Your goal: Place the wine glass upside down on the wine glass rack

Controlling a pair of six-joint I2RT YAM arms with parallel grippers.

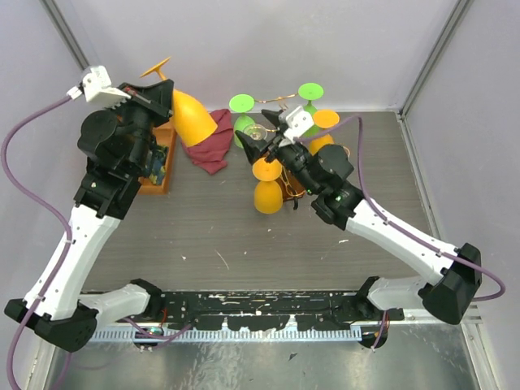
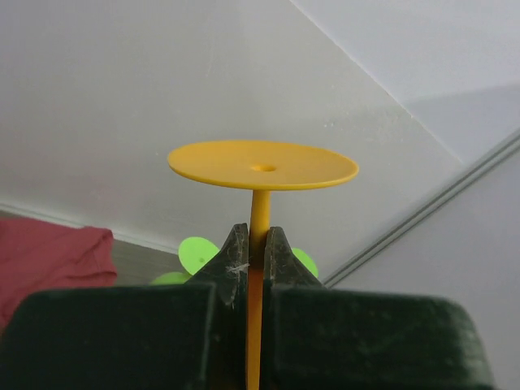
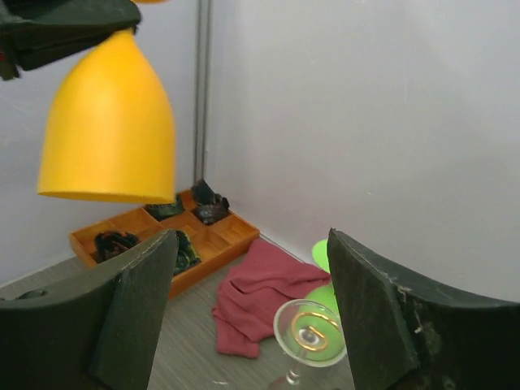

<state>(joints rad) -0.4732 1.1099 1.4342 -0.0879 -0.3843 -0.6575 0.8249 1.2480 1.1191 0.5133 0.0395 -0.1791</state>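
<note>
My left gripper (image 1: 165, 88) is shut on the stem of an orange wine glass (image 1: 192, 118) and holds it upside down in the air at the back left, foot up. In the left wrist view the fingers (image 2: 236, 252) pinch the stem under the round foot (image 2: 262, 165). The gold wire rack (image 1: 289, 192) stands mid-table with several orange and green glasses hanging on it upside down. My right gripper (image 1: 260, 148) is open and empty by the rack's left side. In the right wrist view (image 3: 252, 240) the orange bowl (image 3: 110, 122) hangs at the upper left.
A red cloth (image 1: 211, 150) lies left of the rack, also seen in the right wrist view (image 3: 260, 292). An orange-brown compartment tray (image 1: 158, 166) sits under the left arm. A clear glass (image 3: 310, 333) and a green glass (image 3: 325, 256) show between the right fingers.
</note>
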